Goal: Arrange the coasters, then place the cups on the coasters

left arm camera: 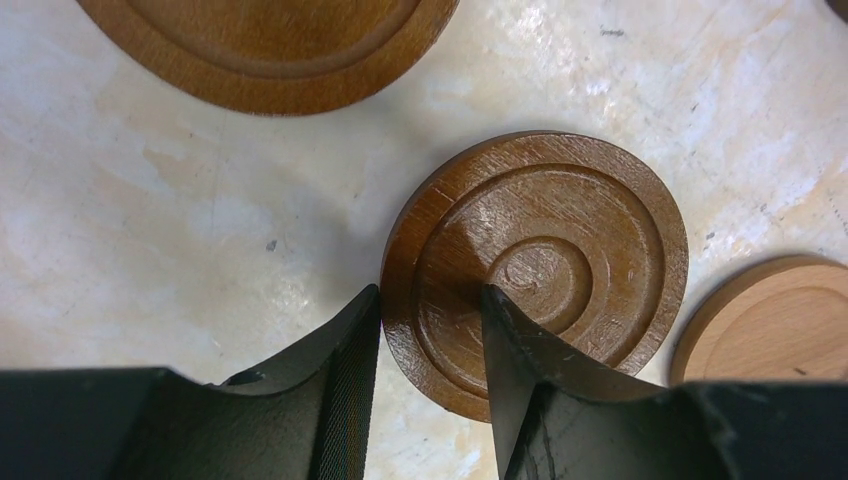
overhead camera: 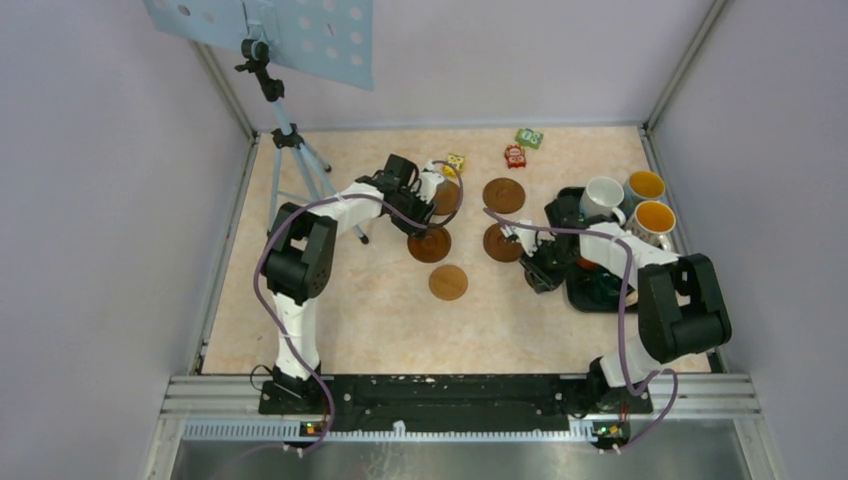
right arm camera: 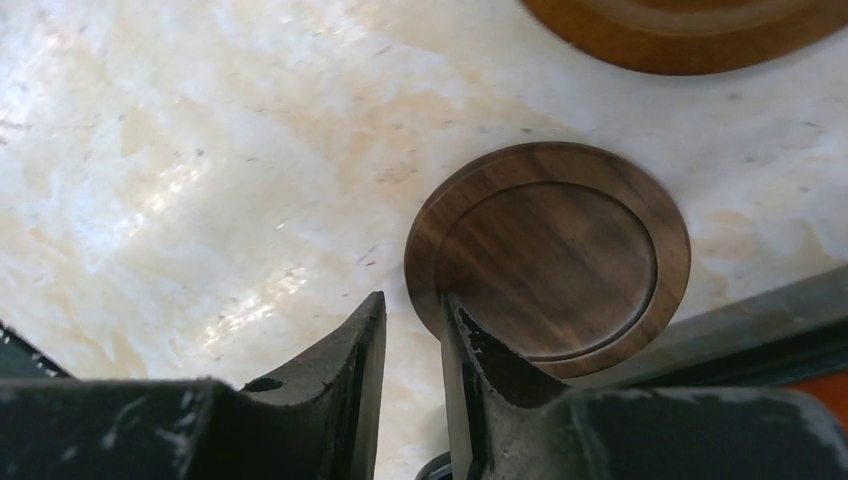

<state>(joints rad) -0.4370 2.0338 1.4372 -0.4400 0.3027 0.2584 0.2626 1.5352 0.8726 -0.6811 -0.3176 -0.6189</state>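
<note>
Six round brown coasters show in the top view. My left gripper [left arm camera: 430, 295] [overhead camera: 424, 230] is closing on the rim of a dark ringed coaster [left arm camera: 580, 250] [overhead camera: 431, 247], one finger outside its edge, the other on its top. My right gripper [right arm camera: 413, 300] [overhead camera: 523, 253] is narrowly open astride the rim of a dark coaster [right arm camera: 560, 250] [overhead camera: 500, 243], with table showing between the left finger and the edge. A white cup [overhead camera: 603, 195], a light blue cup [overhead camera: 646, 185] and a patterned cup [overhead camera: 655, 218] stand at the right. An orange cup [overhead camera: 588, 265] is mostly hidden by the right arm.
More coasters lie at the back [overhead camera: 503, 195], under the left wrist [overhead camera: 447, 197] and towards the front, a lighter one [overhead camera: 448, 282] [left arm camera: 780, 320]. A black tray [overhead camera: 598, 297] [right arm camera: 760, 330] sits under the right arm. Small coloured packets [overhead camera: 529, 138] and a tripod [overhead camera: 290, 140] stand at the back.
</note>
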